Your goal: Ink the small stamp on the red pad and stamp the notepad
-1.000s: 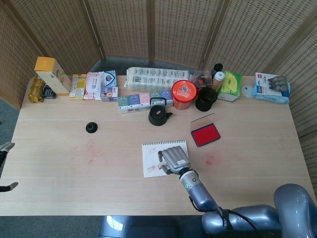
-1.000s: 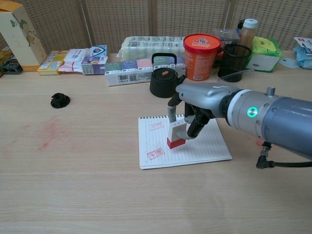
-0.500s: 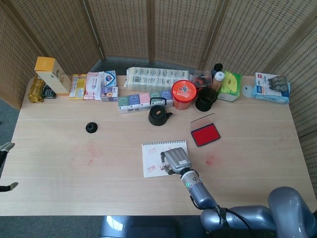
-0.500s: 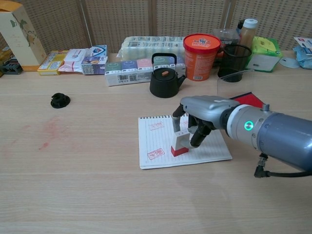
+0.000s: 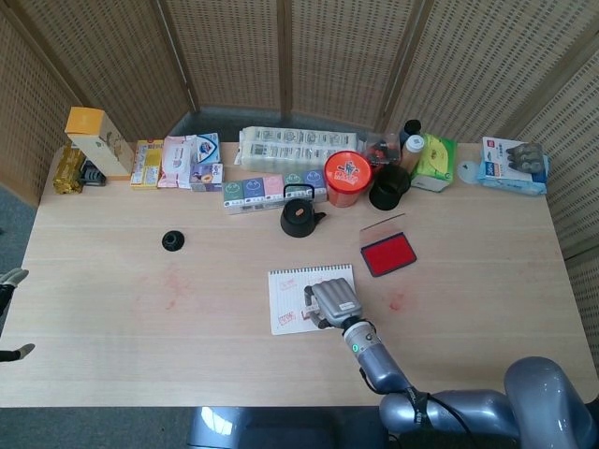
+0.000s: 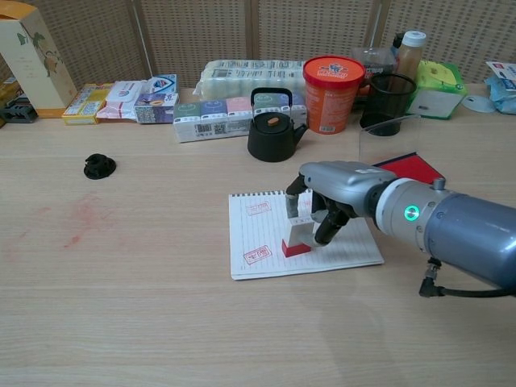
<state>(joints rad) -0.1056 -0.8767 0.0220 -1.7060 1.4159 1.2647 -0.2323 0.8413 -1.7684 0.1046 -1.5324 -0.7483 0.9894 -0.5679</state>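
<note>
Stamp pressed onto the notepad, inking apparently done.

The right hand (image 6: 326, 201) held the small stamp (image 6: 298, 234) pinched between its fingers (image 6: 332, 226), the red base resting on the notepad (image 6: 339, 250) just right of two red marks already printed on the page. The red pad (image 5: 387, 253) lay open and apart from the hand, beyond the notepad's far right corner, near a black pen cup (image 6: 386, 103) and an orange tub (image 6: 329, 82). Judging by this, the stamping stroke was under way; lifting off to show a fresh mark remained. Only fingertips of the left hand (image 5: 9, 281) showed at the head view's edge, and whether they held anything I could not tell.
</note>
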